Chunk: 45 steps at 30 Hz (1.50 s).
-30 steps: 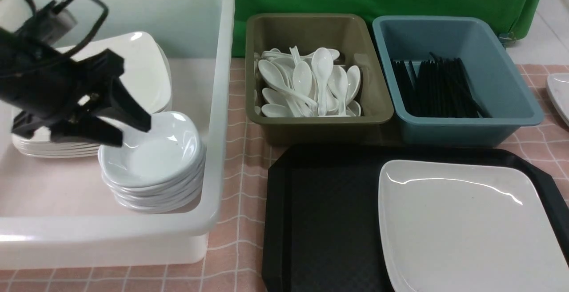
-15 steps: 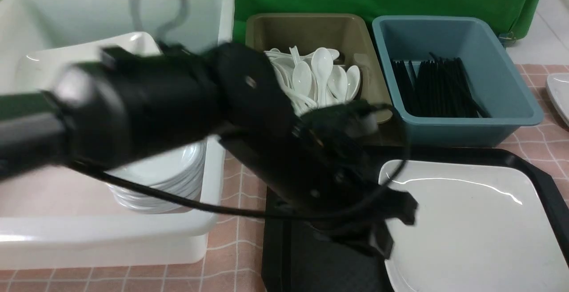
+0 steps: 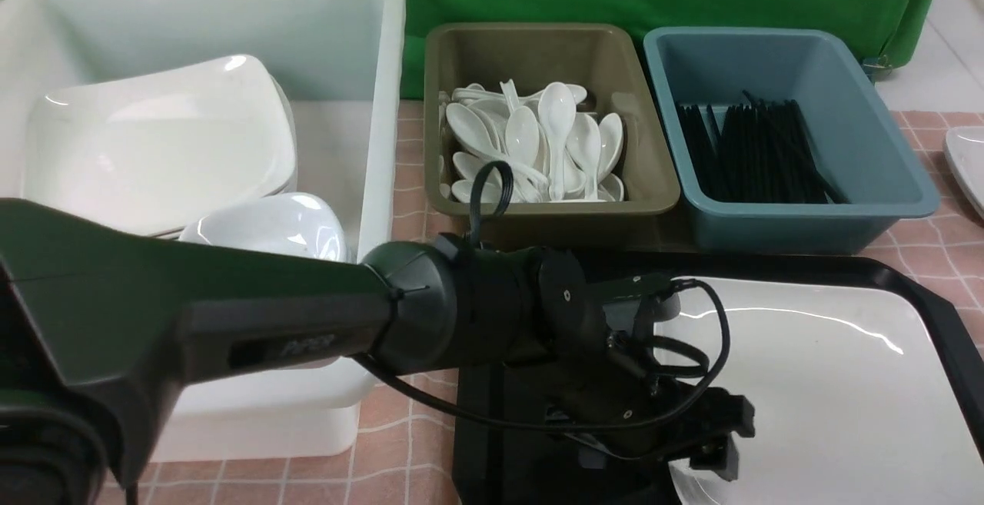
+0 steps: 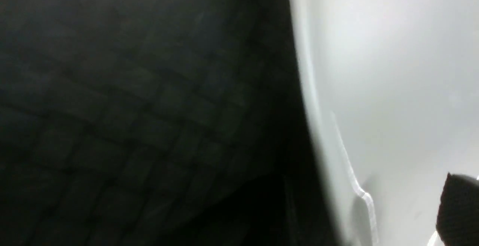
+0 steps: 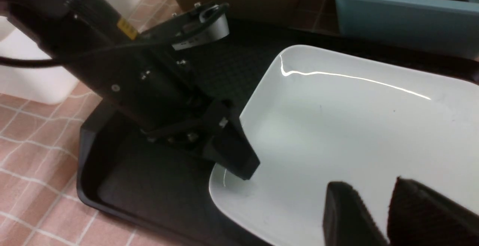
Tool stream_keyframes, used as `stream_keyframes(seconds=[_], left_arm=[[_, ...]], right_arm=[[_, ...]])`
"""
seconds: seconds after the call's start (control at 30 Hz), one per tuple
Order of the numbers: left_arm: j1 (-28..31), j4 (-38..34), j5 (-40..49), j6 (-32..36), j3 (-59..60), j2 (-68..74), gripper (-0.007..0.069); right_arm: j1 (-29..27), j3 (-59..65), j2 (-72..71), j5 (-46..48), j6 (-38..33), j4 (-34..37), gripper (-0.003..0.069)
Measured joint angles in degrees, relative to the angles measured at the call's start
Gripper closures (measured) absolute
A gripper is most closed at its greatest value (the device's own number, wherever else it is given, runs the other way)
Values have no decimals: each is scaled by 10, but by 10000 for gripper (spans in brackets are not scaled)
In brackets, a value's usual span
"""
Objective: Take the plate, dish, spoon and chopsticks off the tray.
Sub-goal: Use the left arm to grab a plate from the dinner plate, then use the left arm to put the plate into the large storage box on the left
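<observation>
While the large glossy cream-white square plate (image 3: 830,382) lies on the right side of the black rectangular plastic tray (image 3: 477,466), the left gripper (image 3: 723,440) sits at its near left corner, jaws spread, one finger (image 5: 235,160) over the rim. The right gripper (image 5: 368,186) hovers off the near side of the plate, jaws partly apart, empty.

Tray (image 3: 947,314): plate (image 3: 846,397) on tray's right part. Left gripper (image 3: 696,455) low over tray's near middle, one finger (image 3: 723,465) over plate rim; jaws spread. Behind tray: olive tub (image 3: 653,182) with white spoons (image 3: 538,144), blue tub (image 3: 884,182) with black chopsticks (image 3: 757,155). Left of tray: white bin (image 3: 380,105) holding stacked crockery (image 3: 154,144).
</observation>
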Motion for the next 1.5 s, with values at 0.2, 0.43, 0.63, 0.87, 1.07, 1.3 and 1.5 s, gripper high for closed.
stream_keyframes(seconds=[0.2, 0.43, 0.63, 0.87, 1.07, 1.3, 1.5], left_arm=[[0, -83, -12, 35, -3, 16, 112], [1, -88, -21, 34, -3, 21, 274], [2, -88, -44, -7, -1, 27, 550], [13, -79, -45, -14, 4, 6, 585], [44, -42, -40, -16, 6, -85, 607], [102, -23, -12, -15, 9, -199, 601], [207, -20, 1, -12, 9, -338, 601]], right_arm=[[0, 0, 0, 0, 0, 0, 419], [0, 0, 0, 0, 0, 0, 419], [0, 0, 0, 0, 0, 0, 419], [0, 0, 0, 2, 0, 0, 419], [0, 0, 0, 3, 0, 0, 419], [0, 0, 0, 4, 0, 0, 419], [0, 0, 0, 4, 0, 0, 419]])
